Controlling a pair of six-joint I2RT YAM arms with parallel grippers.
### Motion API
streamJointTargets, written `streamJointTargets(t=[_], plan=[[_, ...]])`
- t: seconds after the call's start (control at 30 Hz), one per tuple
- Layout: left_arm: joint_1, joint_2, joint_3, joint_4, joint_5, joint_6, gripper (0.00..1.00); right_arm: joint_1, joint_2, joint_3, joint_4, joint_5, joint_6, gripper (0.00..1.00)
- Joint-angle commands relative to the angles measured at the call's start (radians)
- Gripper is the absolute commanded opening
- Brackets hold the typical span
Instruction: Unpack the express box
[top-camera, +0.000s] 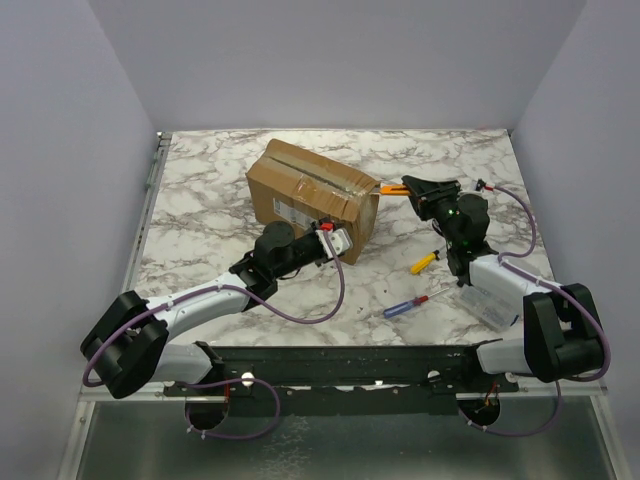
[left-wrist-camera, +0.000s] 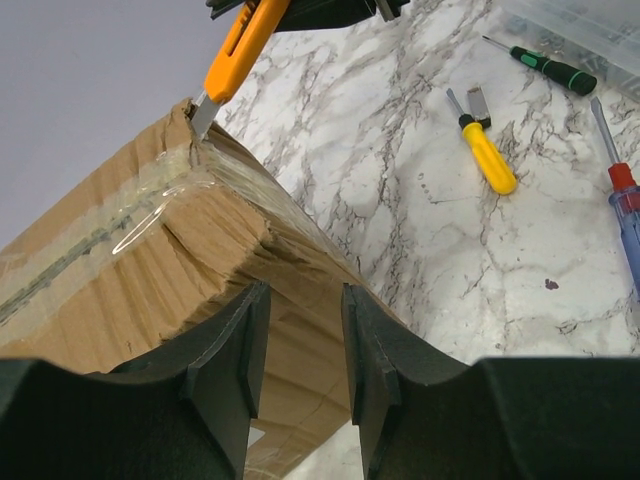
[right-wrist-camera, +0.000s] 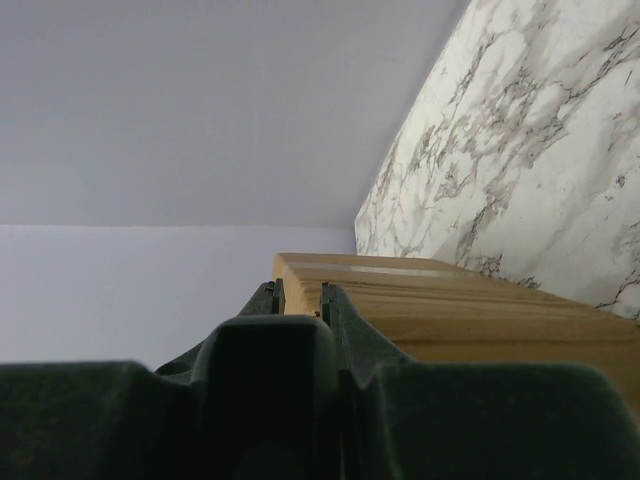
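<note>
The express box, a brown taped carton, lies at the table's middle; it also shows in the left wrist view and the right wrist view. My right gripper is shut on an orange utility knife. The knife has its blade tip at the box's top right corner, on the tape seam. My left gripper is open and empty, its fingers close to the box's near right corner. The right gripper is level with the box top.
A yellow screwdriver, a red and blue screwdriver and a clear plastic case lie right of the box. A green screwdriver lies by the case. Grey walls close in the table on three sides.
</note>
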Motion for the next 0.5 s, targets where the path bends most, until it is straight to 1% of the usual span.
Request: streamJointTargets(t=[0.0, 0.17, 0.27, 0.33, 0.47], plan=[[0.002, -0.026, 0.013, -0.028, 0.025, -0.03, 0.43, -0.007, 0.016, 0.034, 0.006, -0.01, -0.005, 0.0], [0.001, -0.083, 0.057, -0.056, 0.005, -0.058, 0.45, -0.007, 0.035, 0.055, 0.007, -0.029, -0.014, 0.0], [0.001, -0.084, 0.097, -0.077, -0.032, -0.073, 0.45, -0.009, 0.057, 0.068, 0.05, -0.062, -0.012, 0.0], [0.001, -0.069, 0.109, -0.083, -0.042, -0.065, 0.46, -0.009, 0.06, 0.074, 0.065, -0.075, -0.01, 0.0], [0.001, 0.018, 0.137, -0.079, -0.129, -0.046, 0.47, -0.008, 0.065, 0.078, 0.071, -0.079, -0.004, 0.0]])
